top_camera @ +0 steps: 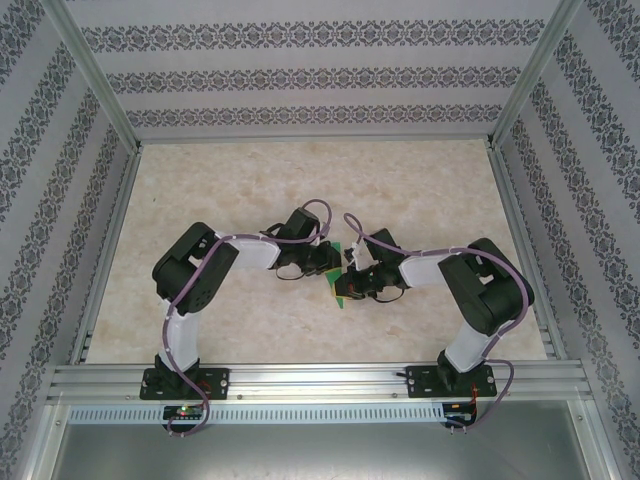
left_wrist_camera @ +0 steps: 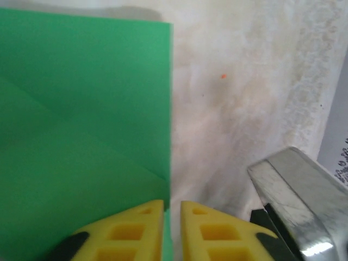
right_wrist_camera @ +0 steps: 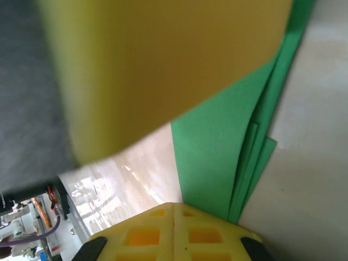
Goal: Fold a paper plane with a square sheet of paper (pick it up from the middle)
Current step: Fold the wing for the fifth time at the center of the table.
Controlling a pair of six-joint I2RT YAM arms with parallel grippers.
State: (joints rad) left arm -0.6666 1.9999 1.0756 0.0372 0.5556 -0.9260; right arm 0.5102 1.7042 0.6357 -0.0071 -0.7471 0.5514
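The bright green folded sheet of paper (top_camera: 343,293) is sitting at the centre of the overhead view, between the two grippers, over the pale marbled tabletop (top_camera: 300,180). The right gripper (right_wrist_camera: 174,205) is pressing its yellow fingers together at the bottom of its wrist view, pinching the sheet where several green layers are fanning upward. The left gripper (left_wrist_camera: 172,205) is standing with a slim gap at the bottom of its frame, the sheet's straight edge running into it; whether it is gripping I cannot tell. Diagonal creases are showing on the left of that frame, so the early folds are looking done, and the sheet is already folded lengthwise into a narrow dart shape.
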